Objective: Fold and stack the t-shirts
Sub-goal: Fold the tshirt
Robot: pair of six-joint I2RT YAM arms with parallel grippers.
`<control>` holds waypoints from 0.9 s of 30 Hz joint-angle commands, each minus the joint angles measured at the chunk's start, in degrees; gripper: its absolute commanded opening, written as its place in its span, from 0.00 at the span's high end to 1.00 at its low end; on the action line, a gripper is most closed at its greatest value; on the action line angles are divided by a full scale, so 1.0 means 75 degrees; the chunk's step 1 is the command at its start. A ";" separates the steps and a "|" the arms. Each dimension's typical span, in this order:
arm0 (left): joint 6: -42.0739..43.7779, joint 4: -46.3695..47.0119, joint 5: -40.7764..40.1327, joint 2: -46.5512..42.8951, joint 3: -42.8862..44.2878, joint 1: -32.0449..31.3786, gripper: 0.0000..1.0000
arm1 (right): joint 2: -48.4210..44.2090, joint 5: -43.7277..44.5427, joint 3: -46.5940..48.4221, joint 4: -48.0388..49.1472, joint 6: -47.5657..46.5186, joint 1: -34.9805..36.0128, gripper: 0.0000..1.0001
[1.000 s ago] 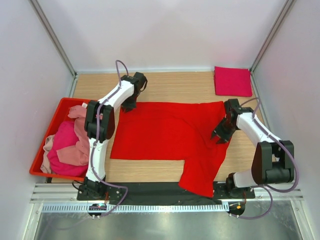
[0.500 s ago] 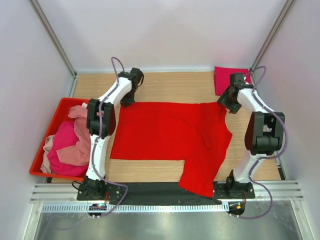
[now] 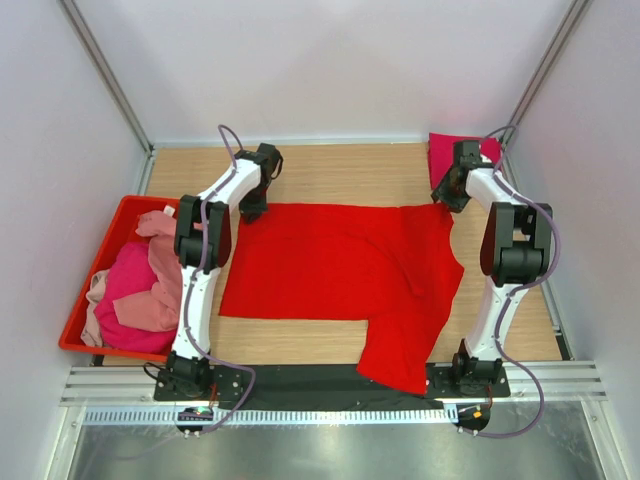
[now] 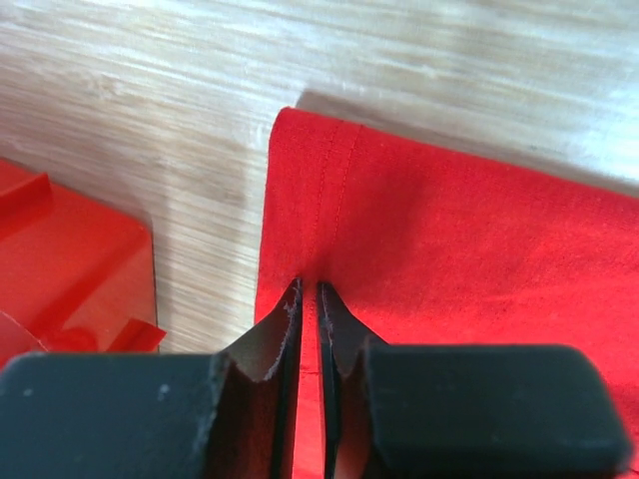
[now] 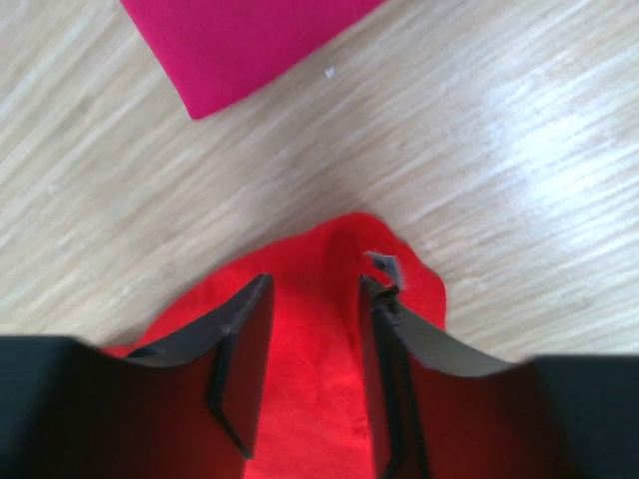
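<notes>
So far: 1 folded shirt (image 5: 250, 40) done, upper right of overhead view, on table (image 3: 330, 165).
Red shirt (image 3: 340, 265): spread flat mid-frame, not folded.
L gripper (image 4: 308, 299): pinched tight on its upper-left edge.
R gripper (image 5: 315, 289): jaws apart, astride upper-right corner, not clamped yet.
Bin (image 3: 140, 207): left side; pile (image 3: 130, 290) of pink & magenta shirts waiting.
Left to do: fold red, stack, then the pile. Looks early on.

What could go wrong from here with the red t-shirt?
The left claw pinches the red t-shirt only close to its edge, so the cloth may slip out when pulled.
The right claw is open astride the other corner; lifting before closing could skew the fold.
The folded magenta shirt lies close; that arm might nudge it.
</notes>
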 commanded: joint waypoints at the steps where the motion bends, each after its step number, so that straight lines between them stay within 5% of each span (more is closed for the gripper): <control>1: -0.0071 0.0114 0.0073 0.0328 0.0381 0.0092 0.89 | 0.0330 0.0155 0.0685 0.0032 0.0020 -0.0009 0.56; 3: -0.0059 0.0102 0.0038 0.0399 0.0417 0.0127 0.89 | 0.0495 0.0366 0.0966 -0.0145 0.0020 -0.0033 0.67; 6: -0.0117 0.0102 0.0073 0.0505 0.0452 0.0174 0.89 | 0.0671 0.0998 0.1236 -0.0298 -0.0096 -0.0068 0.99; 18: -0.0071 0.0079 -0.0103 0.0645 0.0335 0.0186 0.90 | 0.1526 0.1645 0.2279 0.0159 -0.1749 -0.0103 0.99; 21: -0.0106 0.0043 -0.0021 0.0529 0.0452 0.0174 0.90 | 0.1679 0.1714 0.2782 -0.0460 -0.1551 -0.0103 0.78; 22: -0.0117 0.0008 0.0003 0.0459 0.0475 0.0186 0.89 | 0.1679 0.1726 0.2889 -0.0880 -0.1538 -0.0103 0.63; 27: -0.0118 -0.0168 0.0190 -0.0174 0.0628 0.0139 0.67 | 0.1270 0.2558 0.3767 -0.2721 -0.1410 -0.0091 0.46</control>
